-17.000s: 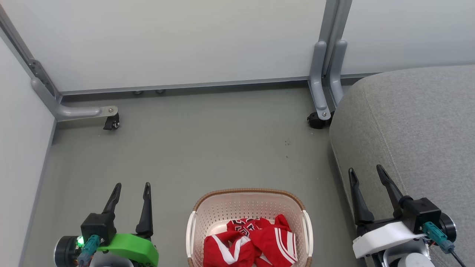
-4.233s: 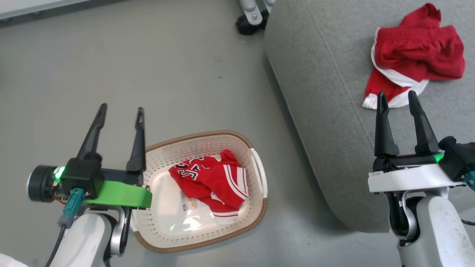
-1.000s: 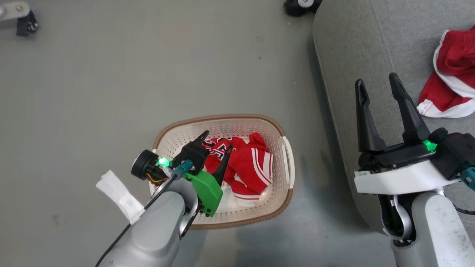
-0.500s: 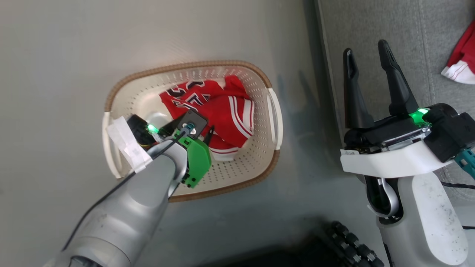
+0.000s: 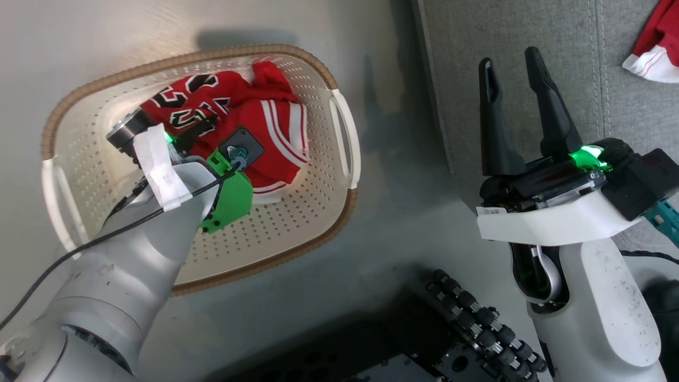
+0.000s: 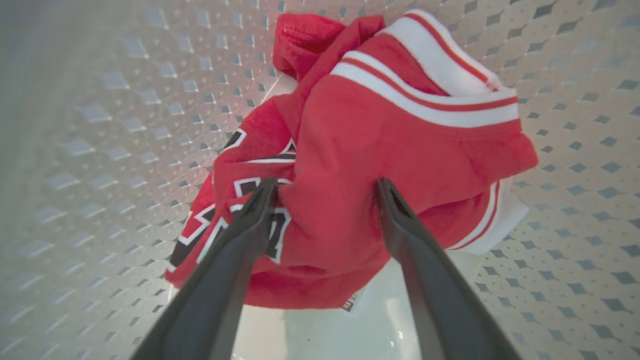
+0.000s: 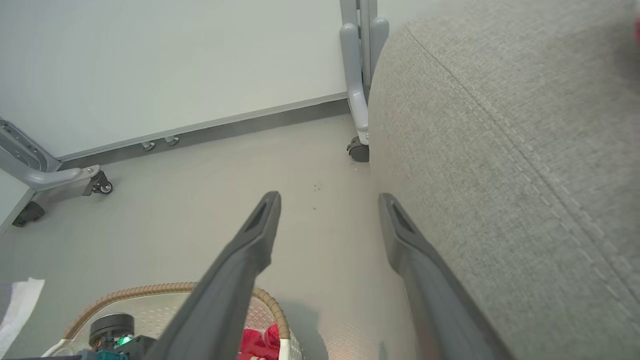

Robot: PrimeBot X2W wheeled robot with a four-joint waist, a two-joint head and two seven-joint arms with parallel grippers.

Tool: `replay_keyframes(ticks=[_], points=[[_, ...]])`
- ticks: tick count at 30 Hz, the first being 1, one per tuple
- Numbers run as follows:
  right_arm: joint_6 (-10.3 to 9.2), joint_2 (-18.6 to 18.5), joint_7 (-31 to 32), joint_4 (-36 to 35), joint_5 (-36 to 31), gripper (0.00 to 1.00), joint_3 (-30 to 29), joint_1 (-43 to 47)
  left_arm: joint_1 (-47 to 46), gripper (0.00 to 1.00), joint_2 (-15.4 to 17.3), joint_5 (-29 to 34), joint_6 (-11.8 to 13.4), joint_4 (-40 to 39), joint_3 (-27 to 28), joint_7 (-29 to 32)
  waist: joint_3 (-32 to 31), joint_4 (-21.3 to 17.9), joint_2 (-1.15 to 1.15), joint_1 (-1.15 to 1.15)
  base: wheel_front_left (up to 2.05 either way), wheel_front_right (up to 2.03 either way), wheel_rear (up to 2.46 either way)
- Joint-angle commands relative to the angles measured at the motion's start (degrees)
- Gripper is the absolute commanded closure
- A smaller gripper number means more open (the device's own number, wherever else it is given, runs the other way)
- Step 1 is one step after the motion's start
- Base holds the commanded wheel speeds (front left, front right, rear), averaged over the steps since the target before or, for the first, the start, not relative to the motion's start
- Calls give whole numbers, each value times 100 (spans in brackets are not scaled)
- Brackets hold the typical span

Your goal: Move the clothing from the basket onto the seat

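Printed across the crumpled red jersey (image 5: 183,103) in black, white-edged block lettering; broken by folds, not readable as a word or number. Printed small on the hem tag (image 6: 350,303) and on the sticker (image 5: 490,211) of the white wrist bracket (image 5: 557,225); too tiny to read.

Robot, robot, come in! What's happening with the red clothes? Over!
Left pincer open, straddling red white-striped jersey in cream perforated plastic basket. Right pincer open, empty. Other red garment on grey fabric seat. Nothing blocking.
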Motion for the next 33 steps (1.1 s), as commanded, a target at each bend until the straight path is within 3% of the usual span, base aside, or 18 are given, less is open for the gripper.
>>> replay_keyframes(ticks=[1,12,13,14,22,33], points=[[0,16,-23,-17,57,0,34,-91,-133,0,82,44,44,57,-41,46,207,-202,0,-1,0,0,0],[-1,13,-24,-71,214,0,125,-143,-308,0,226,76,49,232,-208,663,431,-366,0,-1,0,0,0],[0,13,-24,-74,213,0,121,-156,-315,44,233,53,34,241,-212,738,440,-370,0,-1,0,0,0],[-1,13,-24,-79,210,0,110,-161,-333,100,244,60,82,246,-227,782,444,-369,0,-1,0,0,0],[0,11,-23,-116,104,0,24,-209,-254,100,217,-24,195,255,-233,549,289,-297,0,-1,0,0,0],[-1,10,-22,5,-250,0,-113,42,300,100,-100,-735,121,89,253,-444,-682,122,0,-1,0,0,0]])
